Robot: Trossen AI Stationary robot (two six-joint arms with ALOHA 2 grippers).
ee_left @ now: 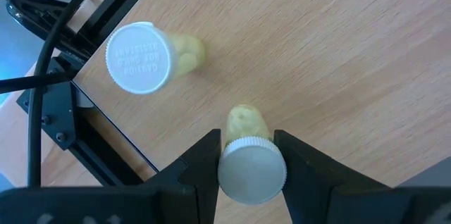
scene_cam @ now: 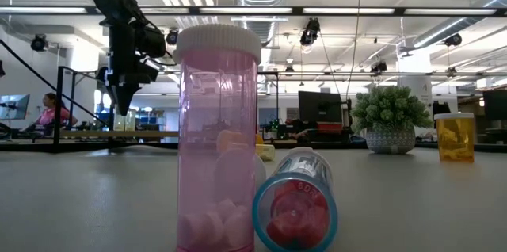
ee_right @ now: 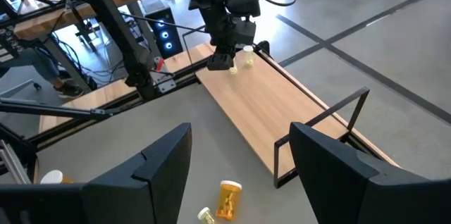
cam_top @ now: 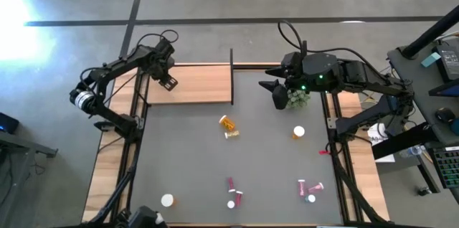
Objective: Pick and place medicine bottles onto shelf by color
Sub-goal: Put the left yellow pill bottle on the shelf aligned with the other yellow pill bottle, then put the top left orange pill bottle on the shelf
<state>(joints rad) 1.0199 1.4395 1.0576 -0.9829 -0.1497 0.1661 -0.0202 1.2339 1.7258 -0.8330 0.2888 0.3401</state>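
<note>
Yellowish bottle (ee_left: 248,155) stands on the shelf (ee_left: 331,62), clasped between left gripper (ee_left: 246,171) fingers; loosen slowly, lift straight. Right gripper (ee_right: 236,157) waits, spread.

- Shelf (cam_top: 197,83): light wood grain, thin black post at one end.
- Two yellowish bottles (ee_left: 243,155) w/ white caps, seen on the shelf.
- Orange bottle (cam_top: 228,122), amber body, lying on the grey mat (cam_top: 186,156).
- Pink bottle (scene_cam: 218,137): see-through pink, white cap, pale pink pills inside.
- Red bottle (scene_cam: 295,208) beside it, bluish rim.
- Plant (scene_cam: 390,109): bushy green, pale patterned pot.
- Arms: dark/black.
</note>
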